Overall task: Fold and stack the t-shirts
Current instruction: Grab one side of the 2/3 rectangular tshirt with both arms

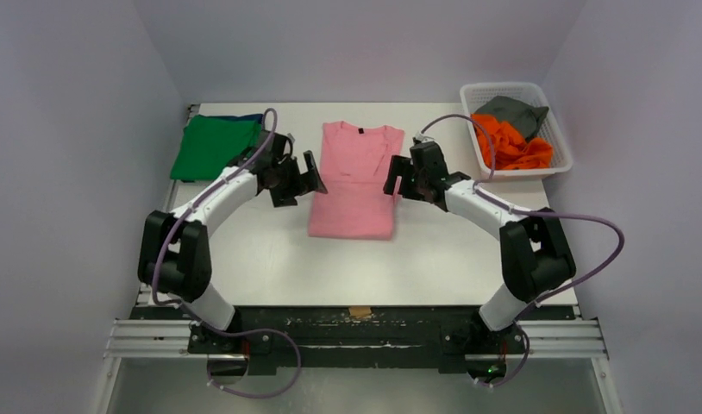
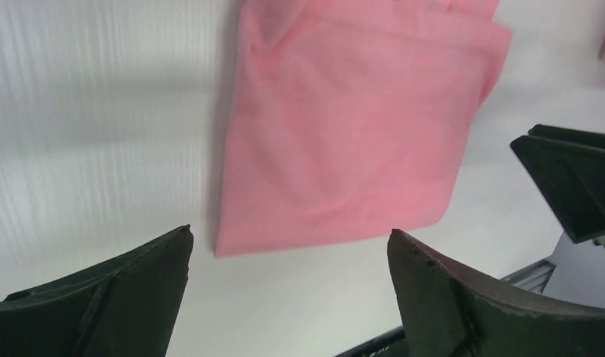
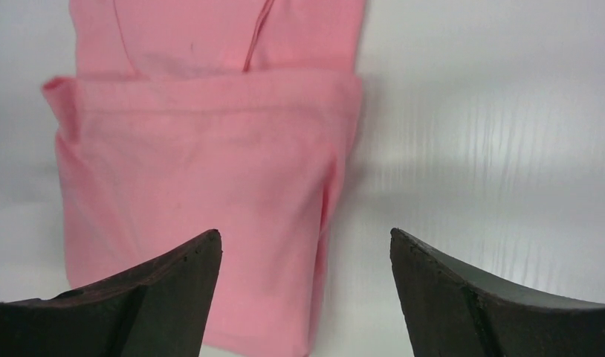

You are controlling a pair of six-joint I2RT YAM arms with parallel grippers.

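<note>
We hold the left pincer [image 1: 297, 183] and right pincer [image 1: 402, 183] spread wide and empty on either side of the pink t-shirt [image 1: 354, 185]. It lies mid-counter [image 1: 270, 259], collar far, sides tucked in, narrowed, we judge, for a near-to-far fold, while the folded green t-shirt [image 1: 211, 147] marks the stack at far left

Dark blue shirt [image 1: 241, 117] mostly hidden under green shirt [image 1: 211, 147] — top external view; pink shirt [image 2: 344, 134] cut off at top edge — both wrist views
</note>
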